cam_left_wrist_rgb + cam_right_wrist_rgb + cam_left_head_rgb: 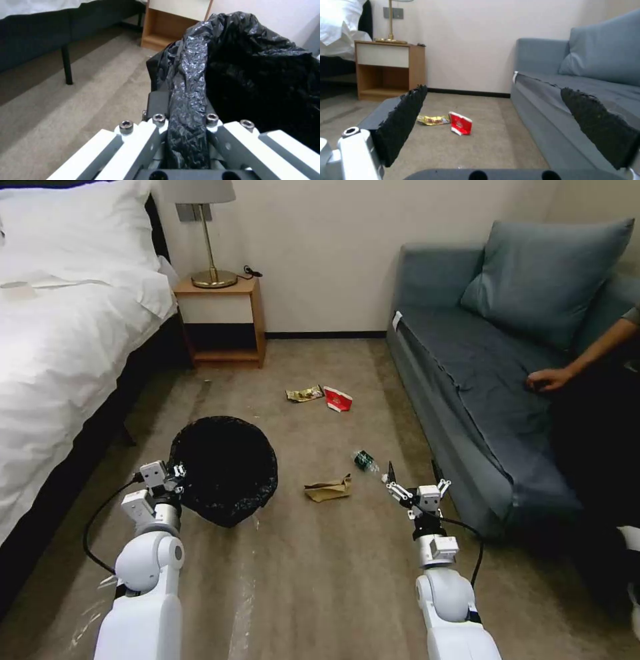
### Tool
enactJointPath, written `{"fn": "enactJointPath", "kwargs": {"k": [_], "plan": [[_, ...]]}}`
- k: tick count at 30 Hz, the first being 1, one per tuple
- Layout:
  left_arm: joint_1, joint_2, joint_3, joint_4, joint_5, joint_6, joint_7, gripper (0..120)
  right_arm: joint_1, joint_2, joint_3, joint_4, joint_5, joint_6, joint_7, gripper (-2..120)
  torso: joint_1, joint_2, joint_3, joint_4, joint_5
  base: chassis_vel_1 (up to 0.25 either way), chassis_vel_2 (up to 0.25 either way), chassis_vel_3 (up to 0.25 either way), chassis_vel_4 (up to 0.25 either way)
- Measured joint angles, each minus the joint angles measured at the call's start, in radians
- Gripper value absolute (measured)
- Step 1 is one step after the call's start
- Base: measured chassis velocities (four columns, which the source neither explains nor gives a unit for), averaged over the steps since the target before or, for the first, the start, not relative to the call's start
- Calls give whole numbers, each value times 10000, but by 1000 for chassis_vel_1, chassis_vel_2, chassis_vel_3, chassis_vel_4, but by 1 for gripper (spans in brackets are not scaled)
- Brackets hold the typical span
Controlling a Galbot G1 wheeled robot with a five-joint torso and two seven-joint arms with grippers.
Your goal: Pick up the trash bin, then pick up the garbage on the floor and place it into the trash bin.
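Note:
The trash bin (pixel 227 473), lined with a crinkly black bag, sits low on my left over the carpet. My left gripper (pixel 177 472) is shut on its near rim, and the left wrist view shows the bag-covered rim (pixel 188 82) pinched in the left gripper (pixel 185 102). Four pieces of garbage lie on the floor. A brown paper bag (pixel 329 489) and a small bottle (pixel 365 461) lie just left of my open right gripper (pixel 413 475). A red carton (pixel 338 399) and a gold wrapper (pixel 304 394) lie farther off. Between the pads of the right gripper (pixel 500 120), the right wrist view shows the carton (pixel 460 123) and the wrapper (pixel 432 120).
A bed (pixel 60 347) runs along the left and a wooden nightstand (pixel 223 320) with a lamp stands by the wall. A blue sofa (pixel 480 380) lines the right, with a person's hand (pixel 550 378) resting on it. Open carpet lies between them.

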Motion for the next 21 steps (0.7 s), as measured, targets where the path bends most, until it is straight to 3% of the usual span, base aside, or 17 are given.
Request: {"fn": "enactJointPath", "kwargs": {"k": [21], "plan": [[44,-21,-82,-155,12,-35,137,4,196,-75,-294,-243,-106,-71,-4,100,0,0,0,-1,-2,-137,140,137,-138]]}}
